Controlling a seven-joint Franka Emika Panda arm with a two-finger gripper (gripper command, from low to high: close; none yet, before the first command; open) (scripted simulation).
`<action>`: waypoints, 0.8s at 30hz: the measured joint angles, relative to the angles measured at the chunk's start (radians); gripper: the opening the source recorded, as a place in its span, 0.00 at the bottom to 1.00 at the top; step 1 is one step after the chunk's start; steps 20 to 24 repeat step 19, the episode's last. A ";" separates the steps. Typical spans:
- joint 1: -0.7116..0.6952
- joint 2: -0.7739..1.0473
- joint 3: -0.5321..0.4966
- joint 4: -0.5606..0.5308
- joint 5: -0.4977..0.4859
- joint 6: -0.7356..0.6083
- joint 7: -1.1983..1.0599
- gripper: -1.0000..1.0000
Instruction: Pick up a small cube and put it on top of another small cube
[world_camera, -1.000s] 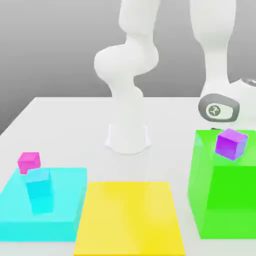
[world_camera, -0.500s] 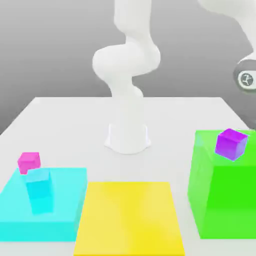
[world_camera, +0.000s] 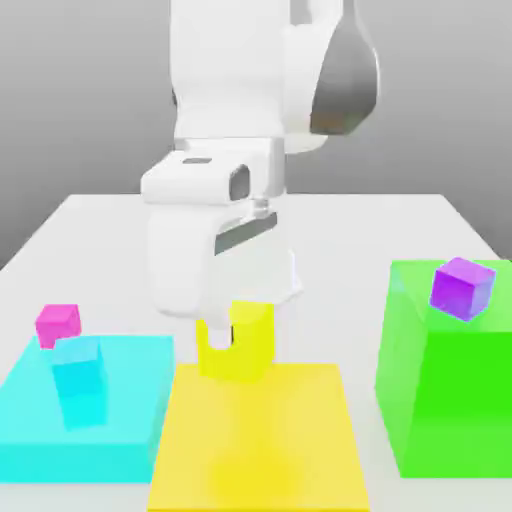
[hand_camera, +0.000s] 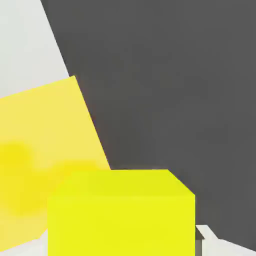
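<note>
The small cube (world_camera: 256, 352) is plain bright yellow and hangs just above the back edge of the flat yellow pad (world_camera: 260, 440), in the middle of the exterior view. My gripper (world_camera: 236, 342) comes down on it from above and is shut on it, with a white finger showing across its front face. In the hand view the small cube (hand_camera: 120, 215) sits close to the camera, with the yellow pad (hand_camera: 45, 150) beyond it. The arm's white hand hides the cube's top.
A cyan cube (world_camera: 78, 372) stands on a flat cyan pad (world_camera: 130, 420) on the exterior view's left, with a magenta cube (world_camera: 57, 323) just behind it. A purple cube (world_camera: 462, 288) rests tilted on a tall green block (world_camera: 440, 400) on the right.
The arm has swung from the exterior view's right to the middle, over the yellow pad. A yellow cube now shows between its fingers; the other cubes have not moved.
</note>
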 joint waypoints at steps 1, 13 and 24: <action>-0.037 -0.018 -0.026 -0.021 -0.019 -0.016 0.007 0.00; -0.376 -0.060 -0.271 -0.215 -0.127 -0.043 0.046 0.00; -0.366 0.045 -0.290 -0.238 -0.093 0.084 0.019 1.00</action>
